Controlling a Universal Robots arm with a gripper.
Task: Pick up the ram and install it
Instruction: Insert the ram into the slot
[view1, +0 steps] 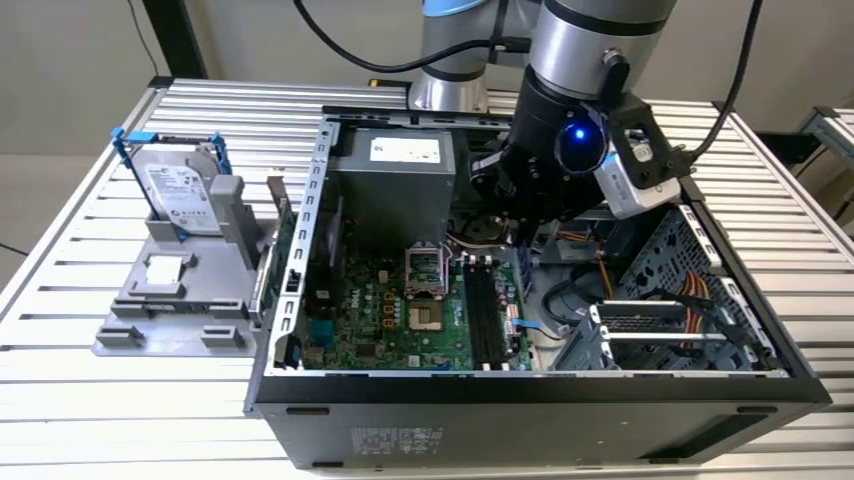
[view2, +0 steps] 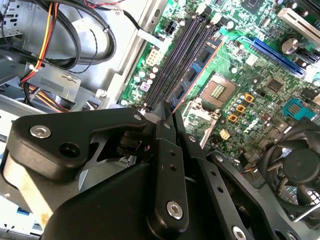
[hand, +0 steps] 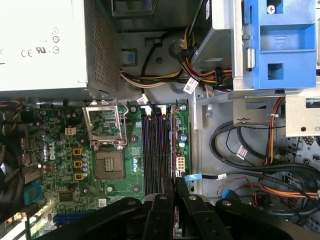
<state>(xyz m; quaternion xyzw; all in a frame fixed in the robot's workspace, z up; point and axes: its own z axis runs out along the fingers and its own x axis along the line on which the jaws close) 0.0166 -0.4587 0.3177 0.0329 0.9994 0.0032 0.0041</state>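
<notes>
Gripper (view2: 169, 112) fingers are pressed together on the ram (view2: 192, 72), a thin dark stick held on edge above the memory slots (hand: 156, 150) of the green motherboard (view1: 387, 310). In the exterior view the arm reaches down into the open computer case (view1: 534, 400) on the slatted table (view1: 80, 400). Left of the case, a hard drive (view1: 180, 190) with blue handles stands upright in a grey holder (view1: 174, 310)
</notes>
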